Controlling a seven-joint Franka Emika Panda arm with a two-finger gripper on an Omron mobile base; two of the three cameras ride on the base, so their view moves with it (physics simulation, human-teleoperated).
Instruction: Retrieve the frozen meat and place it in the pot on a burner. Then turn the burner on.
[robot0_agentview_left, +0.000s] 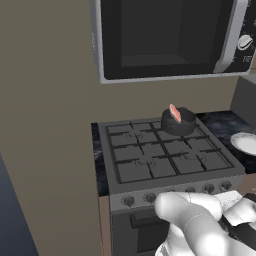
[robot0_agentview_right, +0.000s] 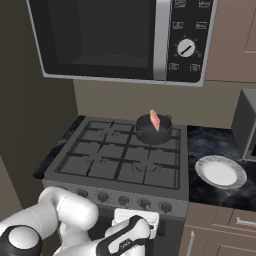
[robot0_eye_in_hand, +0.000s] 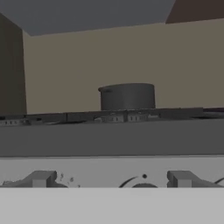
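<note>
The dark pot (robot0_agentview_left: 181, 125) (robot0_agentview_right: 150, 134) (robot0_eye_in_hand: 127, 97) stands on the back right burner (robot0_agentview_left: 199, 134) (robot0_agentview_right: 174, 144) of the grey stove (robot0_agentview_left: 150, 165). The pinkish-red frozen meat (robot0_agentview_left: 175, 114) (robot0_agentview_right: 155, 120) lies in the pot, tilted, with one end poking above the rim. My gripper (robot0_agentview_left: 226, 201) (robot0_agentview_right: 136, 216) is low, right in front of the stove's knob row (robot0_agentview_right: 123, 200), near its middle-right knobs. Its fingers are wide apart in the hand view, so it is open. In the hand view two knobs (robot0_eye_in_hand: 41, 178) (robot0_eye_in_hand: 181, 178) sit close by, with the pot beyond the stove's front edge.
A microwave (robot0_agentview_left: 170, 40) (robot0_agentview_right: 120, 40) hangs above the stove. A white plate (robot0_agentview_left: 245, 142) (robot0_agentview_right: 220, 171) lies on the dark counter to the right, with a grey appliance (robot0_agentview_right: 246, 125) behind it. A tall beige wall panel (robot0_agentview_left: 45, 125) stands to the left.
</note>
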